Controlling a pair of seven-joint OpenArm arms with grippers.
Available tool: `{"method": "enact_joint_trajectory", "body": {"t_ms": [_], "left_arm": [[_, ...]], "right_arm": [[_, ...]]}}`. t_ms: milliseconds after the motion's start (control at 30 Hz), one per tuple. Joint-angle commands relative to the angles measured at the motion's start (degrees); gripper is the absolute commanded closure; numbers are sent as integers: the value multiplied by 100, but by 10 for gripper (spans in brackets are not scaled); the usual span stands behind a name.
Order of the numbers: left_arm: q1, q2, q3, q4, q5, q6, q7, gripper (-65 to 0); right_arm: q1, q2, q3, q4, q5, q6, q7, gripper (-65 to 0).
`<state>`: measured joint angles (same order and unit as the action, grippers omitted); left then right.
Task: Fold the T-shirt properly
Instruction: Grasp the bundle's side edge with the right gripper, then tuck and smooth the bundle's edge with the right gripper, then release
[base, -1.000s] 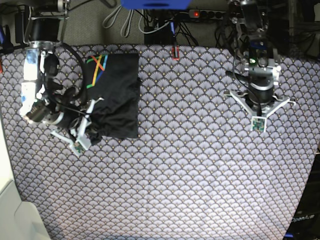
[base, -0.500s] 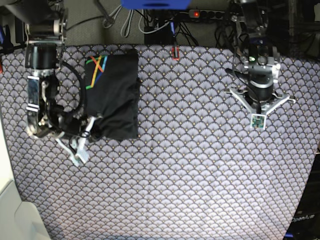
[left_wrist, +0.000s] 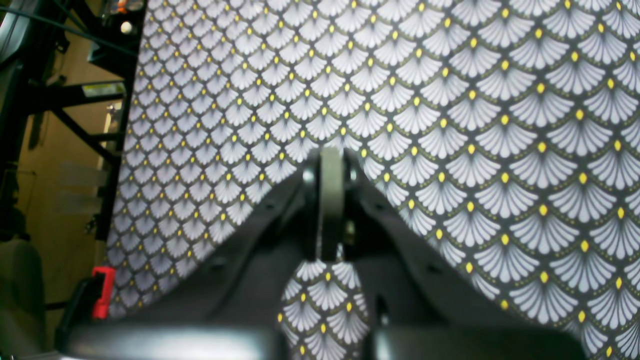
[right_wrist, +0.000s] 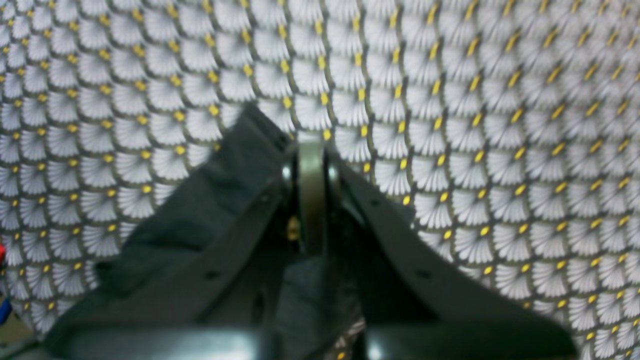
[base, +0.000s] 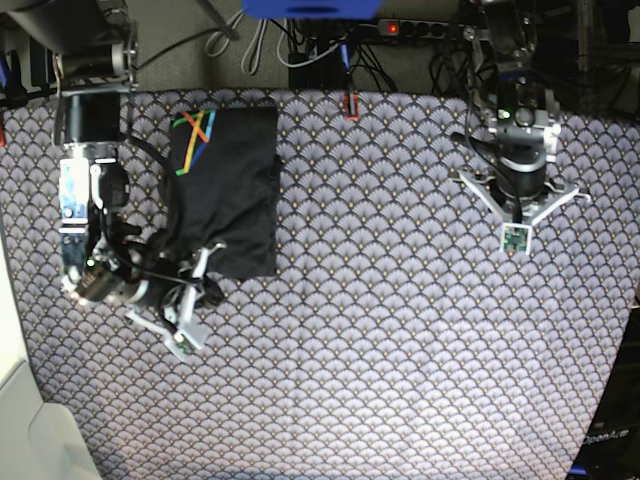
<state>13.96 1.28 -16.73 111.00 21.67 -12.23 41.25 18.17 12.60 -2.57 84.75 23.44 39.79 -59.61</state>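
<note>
The T-shirt (base: 228, 190) lies folded into a dark bundle on the patterned cloth (base: 380, 330) over the desk, on the side of the right arm, its crossed orange, green and blue stripes facing up near the far end; the right jaws (base: 187, 345) are clenched with nothing between them, by the shirt's near edge, and whether they touch it I cannot tell; the left jaws (base: 516, 240) are also clenched and empty, above the cloth, well apart from the shirt; 2 arms, 1 shirt
</note>
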Motion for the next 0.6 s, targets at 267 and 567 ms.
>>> {"method": "enact_joint_trajectory", "body": {"t_ms": [267, 567], "left_arm": [[33, -27, -19, 104, 35, 23, -130, -3], [147, -36, -19, 104, 35, 23, -130, -3]], "right_arm": [[-301, -280, 6, 92, 95, 21, 260, -2], [121, -262, 6, -1499, 95, 21, 630, -2]]}}
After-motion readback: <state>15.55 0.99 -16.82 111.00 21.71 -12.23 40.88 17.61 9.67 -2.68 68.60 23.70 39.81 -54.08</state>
